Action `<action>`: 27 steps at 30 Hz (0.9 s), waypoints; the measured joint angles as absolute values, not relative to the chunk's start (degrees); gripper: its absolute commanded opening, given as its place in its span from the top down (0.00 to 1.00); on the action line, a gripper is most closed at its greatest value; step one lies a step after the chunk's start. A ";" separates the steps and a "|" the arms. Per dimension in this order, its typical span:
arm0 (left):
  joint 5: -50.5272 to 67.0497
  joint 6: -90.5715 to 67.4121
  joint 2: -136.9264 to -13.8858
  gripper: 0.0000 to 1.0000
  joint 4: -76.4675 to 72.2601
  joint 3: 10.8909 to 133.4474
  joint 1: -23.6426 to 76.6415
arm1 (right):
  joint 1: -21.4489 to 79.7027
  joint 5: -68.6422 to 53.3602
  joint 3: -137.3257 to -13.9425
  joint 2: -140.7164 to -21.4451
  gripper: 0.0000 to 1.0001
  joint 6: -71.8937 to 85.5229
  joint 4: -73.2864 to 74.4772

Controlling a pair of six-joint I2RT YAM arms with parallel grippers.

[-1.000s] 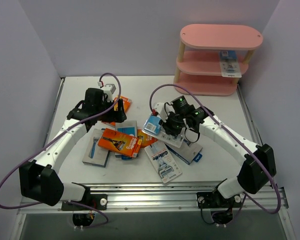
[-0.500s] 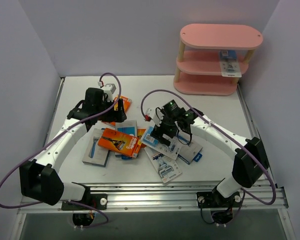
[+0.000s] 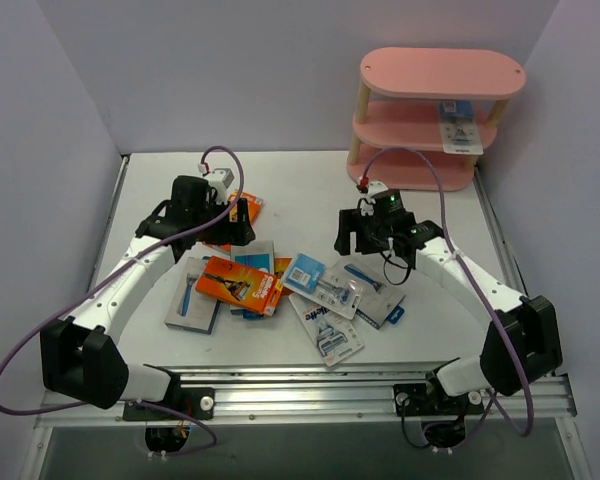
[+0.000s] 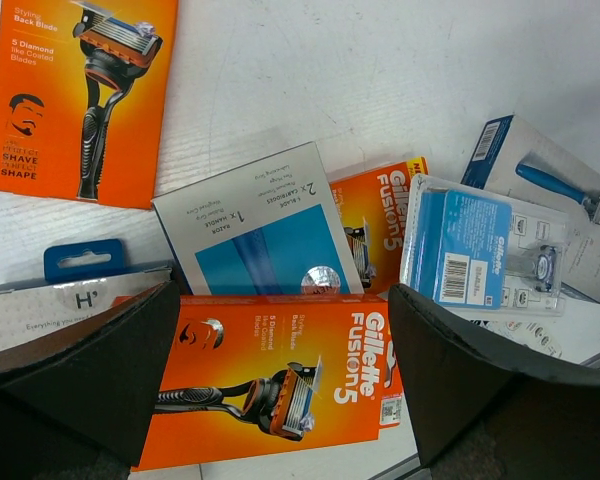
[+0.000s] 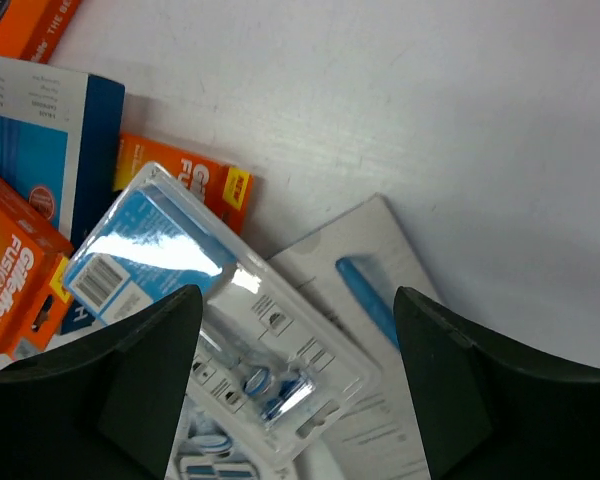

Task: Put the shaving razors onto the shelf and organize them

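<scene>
Hovering empty | left fingers (image 4: pixel 90 370) wide over orange Fusion5 box (image 4: pixel 270 380) | right fingers (image 5: pixel 130 380) spread above blister pack (image 5: pixel 230 300), probably sizing grabs

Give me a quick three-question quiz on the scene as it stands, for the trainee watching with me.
1. True or false: the right fingers are shut on something.
2. Which tier of the pink shelf holds the shelved pack? A top, B middle, C bottom.
3. Fill in: the Fusion5 box seen between the left fingers is ____.
Key: 1 false, they stand open and empty; 2 B; 3 orange.
</scene>
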State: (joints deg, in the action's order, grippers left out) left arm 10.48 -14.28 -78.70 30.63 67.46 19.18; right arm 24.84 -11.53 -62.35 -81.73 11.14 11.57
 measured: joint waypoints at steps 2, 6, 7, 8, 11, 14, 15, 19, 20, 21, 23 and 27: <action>10.66 -14.28 -78.72 0.06 30.63 67.46 19.18 | 25.02 -11.46 -57.12 -79.05 0.30 18.24 9.04; 10.94 -14.28 -78.72 0.06 30.63 67.46 19.20 | 25.28 -10.20 -49.58 -72.53 0.34 30.39 7.05; 10.98 -14.31 -78.72 0.06 30.63 67.46 19.20 | 25.28 -9.63 -48.49 -70.83 0.35 32.67 6.74; 11.03 -14.31 -78.74 0.06 30.61 67.46 19.27 | 25.28 -8.99 -47.33 -68.75 0.37 35.03 6.37; 11.20 -14.31 -78.74 0.06 30.63 67.46 19.42 | 25.34 -7.90 -44.03 -62.67 0.40 40.77 4.84; 11.42 -14.31 -78.74 0.06 30.63 67.46 19.46 | 25.80 -7.20 -39.75 -56.73 0.43 46.48 3.31; 11.44 -14.33 -78.74 0.06 30.61 67.46 19.46 | 26.04 -6.74 -38.37 -55.13 0.43 48.07 3.11; 11.64 -14.31 -78.74 0.06 30.61 67.46 19.75 | 28.73 -4.64 -32.58 -50.87 0.45 54.33 2.20; 11.73 -14.33 -78.74 0.06 30.61 67.46 19.86 | 29.56 -4.19 -31.57 -50.48 0.45 55.61 2.17; 11.79 -14.31 -78.74 0.06 30.61 67.46 20.01 | 30.35 -3.77 -30.74 -50.35 0.45 56.75 2.11; 11.86 -14.33 -78.74 0.06 30.59 67.46 20.34 | 32.03 -3.03 -29.28 -50.24 0.45 59.00 1.37; 11.84 -14.31 -78.74 0.06 30.59 67.46 21.12 | 34.61 -1.45 -25.71 -48.51 0.46 63.46 -0.95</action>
State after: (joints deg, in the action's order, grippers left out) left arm 11.84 -14.31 -78.74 30.59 67.46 21.12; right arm 34.61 -1.45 -25.71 -48.51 63.46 -0.95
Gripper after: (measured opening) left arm 0.941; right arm 0.545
